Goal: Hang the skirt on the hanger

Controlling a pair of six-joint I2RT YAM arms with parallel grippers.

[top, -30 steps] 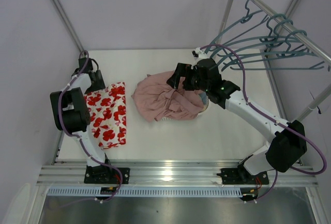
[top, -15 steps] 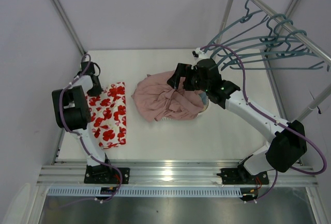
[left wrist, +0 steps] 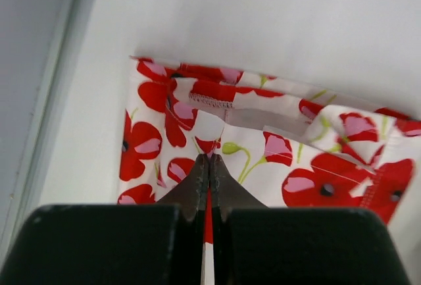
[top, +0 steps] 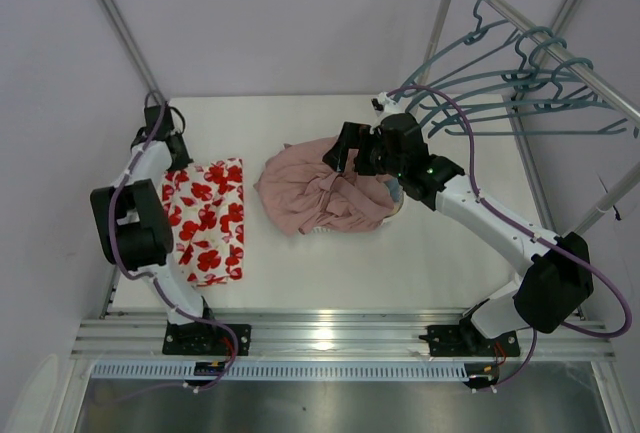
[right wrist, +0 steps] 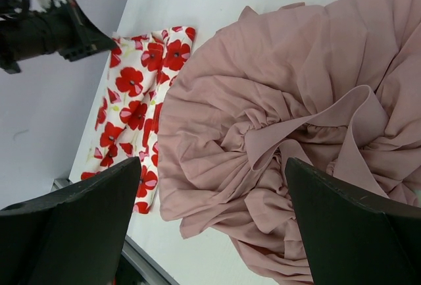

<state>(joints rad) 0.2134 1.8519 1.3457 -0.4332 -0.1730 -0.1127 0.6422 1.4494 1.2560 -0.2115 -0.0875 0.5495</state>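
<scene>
On the near left of the table [top: 440,253], the skirt [top: 207,221] lies flat and folded, well apart from the hangers. At its far edge the left gripper [left wrist: 209,160] is closed tight, with what looks like a small pinch of the flowered cloth between its tips. Toward the middle, the right gripper [right wrist: 213,160] hangs wide open and empty just above a crumpled pink garment [top: 315,193]. At the far right, the hanger [top: 470,38] hangs with others on a rail [top: 560,48], untouched. The task looks barely begun: the skirt is grasped, but lifting it, fetching a hanger and draping the cloth over it all remain.
</scene>
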